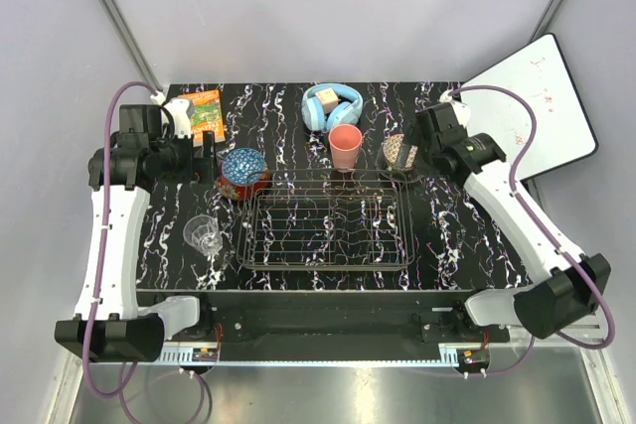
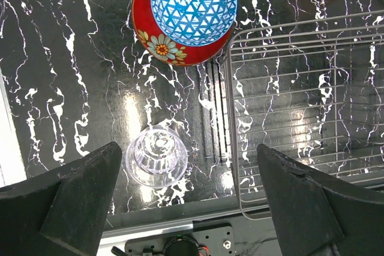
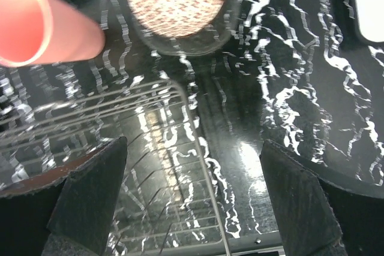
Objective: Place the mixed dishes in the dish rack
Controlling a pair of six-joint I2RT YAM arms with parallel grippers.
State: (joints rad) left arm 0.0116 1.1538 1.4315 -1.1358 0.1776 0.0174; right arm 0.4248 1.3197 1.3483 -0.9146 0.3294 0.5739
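The dark wire dish rack (image 1: 326, 228) lies at the table's front middle and holds nothing. The blue-patterned bowl stacked on a red flowered bowl sits by its far left corner and also shows in the left wrist view (image 2: 192, 13). The clear tumbler (image 1: 204, 233) stands left of the rack (image 2: 312, 106). The salmon cup (image 1: 345, 146) stands behind the rack. The beige-brown bowl (image 1: 400, 154) sits at the far right, seemingly inside a clear glass dish (image 3: 223, 31). My left gripper (image 1: 204, 161) is open and empty above the tumbler (image 2: 156, 156). My right gripper (image 1: 422, 158) is open and empty over the rack's right edge (image 3: 198, 148).
Light-blue headphones (image 1: 331, 106) with a wooden block inside lie at the back middle. An orange book (image 1: 204, 111) lies at the back left. A white board (image 1: 537, 106) leans off the table's right side.
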